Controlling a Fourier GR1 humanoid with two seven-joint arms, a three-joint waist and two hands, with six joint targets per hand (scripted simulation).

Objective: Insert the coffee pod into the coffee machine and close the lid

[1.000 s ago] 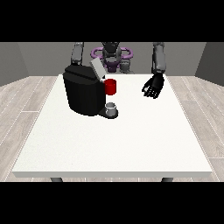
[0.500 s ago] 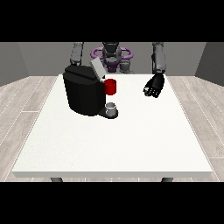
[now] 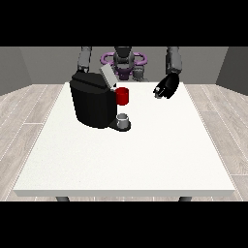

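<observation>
The hand at the view's right [image 3: 165,87] grasps the coffee pod; see also a grey thing [image 3: 124,119] at the coffee machine [image 3: 93,104] base; expect a light, stiff, slippery pod, so pinch its sides.

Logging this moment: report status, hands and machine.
Hand at view's right raised, holding the coffee pod. Other hand unseen. Coffee machine lid up; grey thing at its base.

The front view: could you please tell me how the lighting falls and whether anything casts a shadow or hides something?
Front view: light is even, with no glare on the white table; the black coffee machine reads as a dark mass with little surface detail and hides the hand at the view's left; the hand at the view's right shows no distinct shadow on the table.
</observation>
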